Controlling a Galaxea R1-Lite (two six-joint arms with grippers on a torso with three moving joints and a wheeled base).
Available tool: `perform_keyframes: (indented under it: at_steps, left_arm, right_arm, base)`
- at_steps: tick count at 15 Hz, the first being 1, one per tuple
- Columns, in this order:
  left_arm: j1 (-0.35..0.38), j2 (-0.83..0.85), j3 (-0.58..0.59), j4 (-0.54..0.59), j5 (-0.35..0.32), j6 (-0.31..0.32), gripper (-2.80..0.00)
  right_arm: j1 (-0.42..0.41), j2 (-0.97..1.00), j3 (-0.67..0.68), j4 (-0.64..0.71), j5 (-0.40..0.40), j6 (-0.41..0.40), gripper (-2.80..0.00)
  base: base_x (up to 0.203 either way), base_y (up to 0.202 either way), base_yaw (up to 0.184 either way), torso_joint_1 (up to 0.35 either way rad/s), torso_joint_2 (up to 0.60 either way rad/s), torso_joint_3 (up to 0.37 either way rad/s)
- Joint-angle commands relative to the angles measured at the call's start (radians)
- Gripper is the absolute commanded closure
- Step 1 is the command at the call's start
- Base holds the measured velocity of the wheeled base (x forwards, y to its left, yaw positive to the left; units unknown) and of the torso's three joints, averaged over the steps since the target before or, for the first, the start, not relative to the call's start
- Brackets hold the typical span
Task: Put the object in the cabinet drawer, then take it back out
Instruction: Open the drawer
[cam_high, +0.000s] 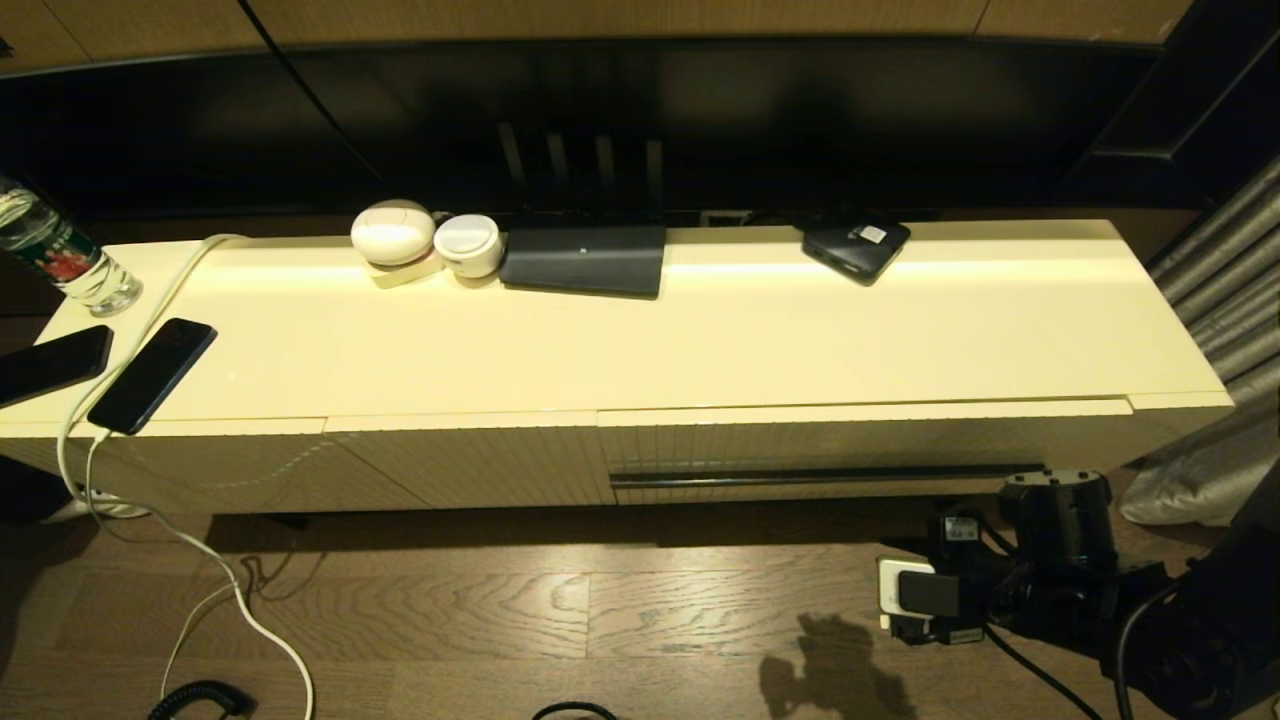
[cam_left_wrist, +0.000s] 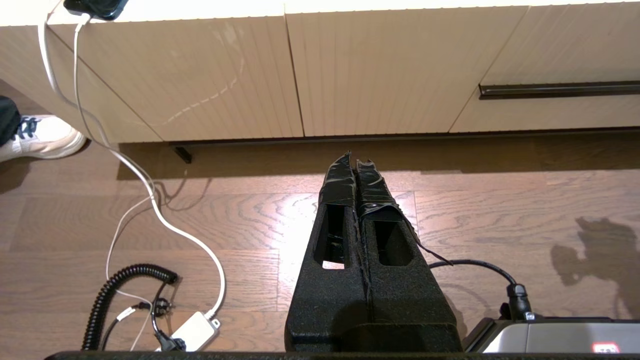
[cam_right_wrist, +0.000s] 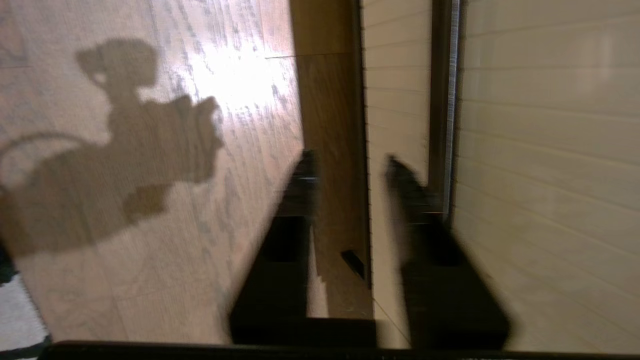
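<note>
The clear label-free bottle is not in any view. The cabinet drawer (cam_high: 860, 445) is closed; its ribbed cream front carries a long dark handle slot (cam_high: 820, 477), which also shows in the left wrist view (cam_left_wrist: 560, 89). My right arm (cam_high: 1050, 570) hangs low over the floor in front of the drawer's right end. In its wrist view the right gripper (cam_right_wrist: 350, 167) is open and empty, one finger (cam_right_wrist: 405, 185) lying close before the handle slot (cam_right_wrist: 440, 100), the other over the floor. My left gripper (cam_left_wrist: 356, 160) is shut and empty, low over the wood floor, facing the plain cabinet panels.
On the cabinet top stand a green-and-red labelled bottle (cam_high: 60, 255), two phones (cam_high: 152, 375), two white round devices (cam_high: 392, 232), a dark flat box (cam_high: 585, 258) and a small black box (cam_high: 857, 248). A white cable (cam_high: 200, 560) trails onto the floor. A shoe (cam_left_wrist: 40, 142) is beside the cabinet.
</note>
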Motion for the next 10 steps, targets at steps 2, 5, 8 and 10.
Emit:
perform_keyframes:
  at_steps: [2, 5, 8, 10]
  left_arm:
    - [0.000, 0.000, 0.002, -0.001, 0.000, 0.000, 0.00]
    - [0.000, 0.000, 0.002, -0.001, 0.001, 0.000, 0.00]
    - [0.000, 0.000, 0.002, -0.001, 0.000, 0.000, 0.00]
    - [0.000, 0.000, 0.002, -0.001, 0.001, 0.000, 0.00]
  right_arm:
    - [-0.004, 0.005, -0.005, 0.004, 0.005, -0.007, -2.80]
    - [-0.018, -0.012, -0.019, 0.056, 0.030, -0.022, -2.80]
    - [-0.035, -0.008, -0.043, 0.145, 0.051, -0.083, -2.80]
    - [-0.041, 0.023, -0.074, 0.162, 0.071, -0.091, -2.80]
  base:
    - [0.000, 0.000, 0.000, 0.000, 0.00, 0.000]
    - [0.000, 0.000, 0.000, 0.000, 0.00, 0.000]
    - [0.000, 0.000, 0.000, 0.000, 0.00, 0.000]
    - [0.000, 0.000, 0.000, 0.000, 0.00, 0.000]
